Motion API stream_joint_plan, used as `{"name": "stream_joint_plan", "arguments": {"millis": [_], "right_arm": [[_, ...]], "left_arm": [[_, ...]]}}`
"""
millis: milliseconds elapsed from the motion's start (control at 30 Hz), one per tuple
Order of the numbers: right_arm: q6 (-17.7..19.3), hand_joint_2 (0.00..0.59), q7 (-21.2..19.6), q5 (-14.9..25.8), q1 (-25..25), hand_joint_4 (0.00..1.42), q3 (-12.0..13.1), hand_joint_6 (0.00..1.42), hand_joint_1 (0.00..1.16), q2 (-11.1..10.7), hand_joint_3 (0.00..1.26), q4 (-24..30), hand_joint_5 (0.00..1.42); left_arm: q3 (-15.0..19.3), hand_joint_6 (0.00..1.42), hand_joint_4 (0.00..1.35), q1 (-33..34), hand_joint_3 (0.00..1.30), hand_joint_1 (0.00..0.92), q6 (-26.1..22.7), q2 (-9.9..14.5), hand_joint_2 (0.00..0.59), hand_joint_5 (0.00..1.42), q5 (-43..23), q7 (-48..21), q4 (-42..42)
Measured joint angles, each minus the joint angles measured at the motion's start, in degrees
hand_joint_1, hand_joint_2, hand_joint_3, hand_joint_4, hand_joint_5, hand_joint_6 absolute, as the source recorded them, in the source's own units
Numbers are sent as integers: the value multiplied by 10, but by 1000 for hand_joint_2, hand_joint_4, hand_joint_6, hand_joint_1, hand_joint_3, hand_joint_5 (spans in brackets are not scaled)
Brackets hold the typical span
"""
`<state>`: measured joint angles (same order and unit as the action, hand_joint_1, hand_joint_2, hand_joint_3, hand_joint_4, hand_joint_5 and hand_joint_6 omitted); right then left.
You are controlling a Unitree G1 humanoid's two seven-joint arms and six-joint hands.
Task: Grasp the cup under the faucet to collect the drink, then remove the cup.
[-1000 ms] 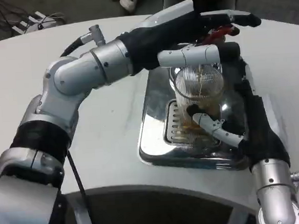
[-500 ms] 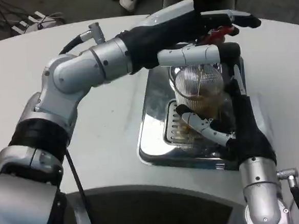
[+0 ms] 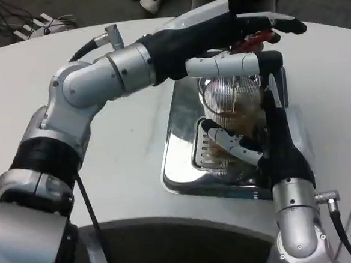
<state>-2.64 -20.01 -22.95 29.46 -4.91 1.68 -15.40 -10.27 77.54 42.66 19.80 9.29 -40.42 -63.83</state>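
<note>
A clear ribbed cup [image 3: 232,100] stands on the silver drip tray [image 3: 179,143] under the faucet, with amber drink in its lower part and a thin stream falling into it. My right hand [image 3: 257,141] is open beside the cup, at the right and front, fingers across its lower wall. My left hand [image 3: 235,40] reaches over the cup from the left and rests on the dispenser top, by a red lever [image 3: 254,39]. The faucet itself is hidden behind that hand.
The drip tray has a slotted grate [image 3: 208,148] wet with amber liquid. White table [image 3: 129,165] surrounds the tray. A cable [image 3: 87,204] runs along my left forearm. Cords and shoes lie on the floor beyond the table's far edge.
My right forearm and hand have swung left and come closer to the cup; the thumb now lies across its lower front. The drink level has risen. My left hand stays put.
</note>
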Motion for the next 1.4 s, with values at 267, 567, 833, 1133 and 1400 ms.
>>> {"name": "stream_joint_plan", "arguments": {"millis": [267,567,833,1133,1400], "right_arm": [[0,186,-26,-1,17,22,-3,283,751,7,0,-23,123],[0,193,-48,-1,38,34,-8,284,739,13,0,-55,126],[0,199,-70,-2,56,69,-11,284,722,24,0,-81,146],[-3,212,-107,-9,65,166,-23,352,728,29,86,-100,225],[1,222,-151,-16,78,259,-37,417,720,29,171,-134,305]], "left_arm": [[0,180,101,5,197,0,0,1,0,140,3,0,-4],[-4,180,109,11,203,0,4,2,0,141,9,1,-11],[-7,180,111,13,208,0,7,2,0,141,18,9,-15],[-12,189,112,13,209,0,15,3,1,141,24,19,-20],[-13,194,140,13,219,0,17,3,0,151,24,26,-21]]}}
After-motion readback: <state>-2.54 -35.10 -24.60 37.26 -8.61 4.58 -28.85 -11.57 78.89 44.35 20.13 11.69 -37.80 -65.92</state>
